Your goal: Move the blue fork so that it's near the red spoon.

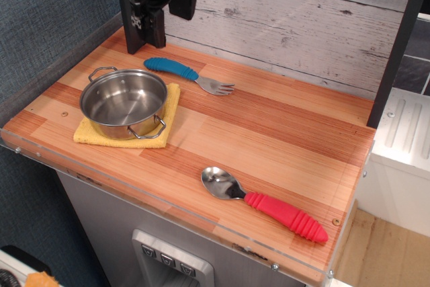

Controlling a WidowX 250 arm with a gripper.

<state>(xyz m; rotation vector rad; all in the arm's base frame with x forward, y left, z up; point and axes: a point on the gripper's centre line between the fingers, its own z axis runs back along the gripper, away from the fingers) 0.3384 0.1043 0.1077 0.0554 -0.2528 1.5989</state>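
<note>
Where planks meet, wooden counter [269,132], whitewashed wall [302,18]

I see the gripper [165,5] raised at the far left, fingers apart, the blue fork [189,75] on the wooden counter [282,132] just beyond the steel pot [123,103] on its yellow cloth [156,136], the red spoon [265,204] well apart at the near right edge

No readable text, labels, brands or numbers for you here, nothing legible on the blue-handled metal fork [189,75], red-handled metal spoon [266,203], or steel pot [123,103]
</note>
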